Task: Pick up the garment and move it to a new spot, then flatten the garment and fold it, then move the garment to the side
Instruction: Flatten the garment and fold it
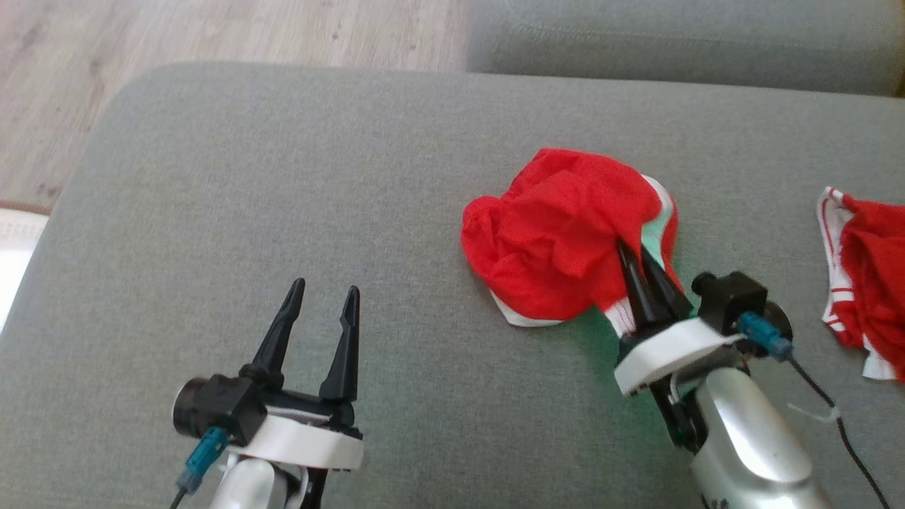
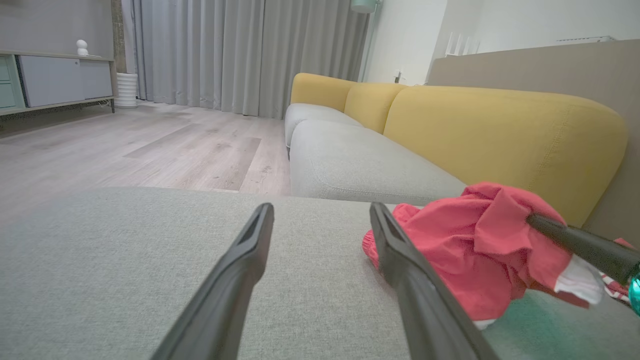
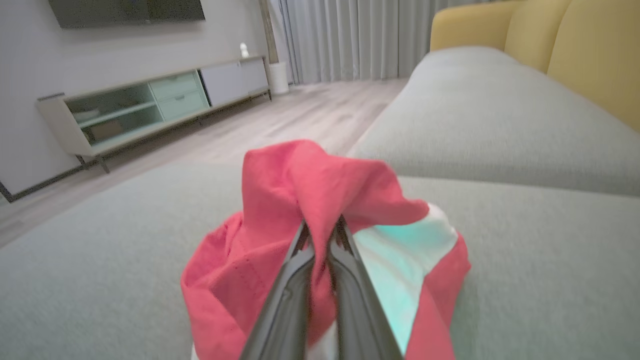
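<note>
Grey sofa cushion (image 1: 283, 212) carries the crumpled red garment (image 1: 558, 233) right of its middle, the right gripper (image 1: 634, 249) pinched on a fold, the left gripper (image 1: 325, 286) wide near the cushion's front: pickup is in hand, and next, I'd judge, comes a lift toward bare cushion.

2nd garment (image 1: 868, 283) cut at edge | right gripper (image 1: 629, 254) tips under garment (image 1: 551, 233)
</note>
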You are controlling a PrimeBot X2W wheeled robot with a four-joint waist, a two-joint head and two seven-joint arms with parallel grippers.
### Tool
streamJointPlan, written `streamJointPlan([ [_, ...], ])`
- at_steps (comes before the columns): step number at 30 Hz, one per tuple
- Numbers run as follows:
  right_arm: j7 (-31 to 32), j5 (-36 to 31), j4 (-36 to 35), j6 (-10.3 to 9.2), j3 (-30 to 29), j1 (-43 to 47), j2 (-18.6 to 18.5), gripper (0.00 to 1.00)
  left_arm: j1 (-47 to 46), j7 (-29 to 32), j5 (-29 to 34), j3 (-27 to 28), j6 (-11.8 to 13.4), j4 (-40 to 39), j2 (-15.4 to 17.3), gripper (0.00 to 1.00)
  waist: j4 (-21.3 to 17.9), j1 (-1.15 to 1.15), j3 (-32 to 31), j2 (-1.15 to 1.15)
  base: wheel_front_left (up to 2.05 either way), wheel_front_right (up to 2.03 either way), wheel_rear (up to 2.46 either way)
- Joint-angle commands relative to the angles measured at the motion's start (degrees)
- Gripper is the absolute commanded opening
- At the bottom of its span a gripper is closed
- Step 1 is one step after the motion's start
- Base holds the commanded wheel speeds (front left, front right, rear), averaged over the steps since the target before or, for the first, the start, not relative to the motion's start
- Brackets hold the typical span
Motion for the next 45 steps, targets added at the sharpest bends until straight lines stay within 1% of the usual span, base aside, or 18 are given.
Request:
streamJointPlan([
  [1,-0.8,0.8,-3.2,-0.05,1.7,-2.9,-0.1,0.0,-2.0,-0.5,-0.7,1.4,-0.3,-1.6,0.0,1.0,-0.4,0.0,-0.7,0.0,0.0,0.0,0.0],
  [3,-0.8,2.4,-5.8,-0.05,2.8,-3.8,-0.1,0.0,-1.7,-0.5,-0.7,1.2,-0.3,-1.5,-0.1,1.0,-0.6,0.0,-1.6,0.0,0.0,0.0,0.0],
  [10,-0.6,2.4,-12.7,-0.05,8.8,-9.4,-0.1,0.0,-0.6,-0.5,-1.2,1.4,-0.3,-1.6,-0.2,1.0,-0.3,0.0,-3.9,0.0,0.0,0.0,0.0],
  [12,0.7,1.8,-14.6,-0.05,10.1,-12.8,-0.1,0.0,0.1,-0.5,-1.5,1.8,-0.3,-2.0,-0.2,1.0,-0.1,0.0,-3.9,0.0,0.0,0.0,0.0],
  [13,1.3,1.7,-14.8,-0.05,9.9,-14.0,-0.2,0.0,0.3,-0.5,-1.5,1.7,-0.3,-2.1,-0.2,1.0,0.1,0.0,-3.8,0.0,0.0,0.0,0.0],
  [16,2.4,0.6,-14.1,-0.05,8.7,-18.4,-2.2,0.0,0.1,-0.5,-1.5,1.3,-0.3,-2.4,-0.3,1.0,0.9,0.0,-2.6,0.0,0.0,0.0,0.0],
  [17,2.4,0.6,-14.1,-0.05,8.7,-18.4,-2.2,0.0,0.1,-0.5,-1.5,1.3,-0.3,-2.4,-0.3,1.0,0.9,0.0,-2.6,0.0,0.0,0.0,0.0],
  [21,3.5,-0.1,-9.0,-0.05,6.6,-24.8,-5.9,0.0,-1.1,-0.5,-1.7,0.7,-0.3,-2.7,-0.3,1.0,2.5,0.0,-0.1,0.0,0.0,0.0,0.0],
  [26,3.7,-0.6,2.4,-0.05,4.8,-32.5,-10.8,0.0,-2.8,-0.5,-2.2,-0.2,-0.3,-2.7,-0.3,1.0,4.7,0.0,3.4,0.0,0.0,0.0,0.0],
  [28,3.4,-2.1,7.7,-0.05,4.4,-35.2,-12.7,0.0,-3.4,-0.5,-2.3,-0.5,-0.3,-2.5,-0.3,1.0,5.3,0.0,4.6,0.0,0.0,0.0,0.0],
  [29,3.3,-3.1,10.4,-0.05,4.3,-36.4,-13.4,0.42,-3.7,-0.5,-2.4,-0.7,-0.3,-2.4,-0.4,1.0,5.6,0.0,5.0,0.0,0.0,0.0,0.0],
  [30,3.1,-3.7,12.9,-0.05,4.2,-37.2,-13.6,1.0,-4.0,-0.5,-2.6,-1.0,-0.3,-2.3,-0.4,1.0,5.9,0.0,5.4,0.0,0.0,0.0,0.0],
  [33,3.4,-4.3,20.0,-0.05,4.4,-39.0,-13.7,1.0,-4.5,-0.5,-3.0,-1.5,-0.3,-2.2,-0.4,1.0,6.1,0.0,5.8,0.0,0.0,0.0,0.0],
  [37,1.7,-3.2,25.7,-0.05,4.1,-40.0,-12.8,1.0,-5.0,-0.5,-3.3,-1.4,-0.3,-2.0,-0.4,1.0,5.5,0.0,5.4,0.0,0.0,0.0,0.0],
  [41,-0.1,-2.1,26.8,-0.05,7.2,-38.1,-10.1,1.0,-4.8,-0.5,-3.1,-0.8,-0.3,-1.6,-0.4,1.0,4.0,0.0,4.2,0.0,0.0,0.0,0.0],
  [45,-0.7,0.2,23.9,-0.05,9.1,-35.1,-8.5,1.0,-4.3,-0.5,-2.8,-1.0,-0.3,-1.8,-0.4,1.0,2.2,0.0,2.4,0.0,0.0,0.0,0.0],
])
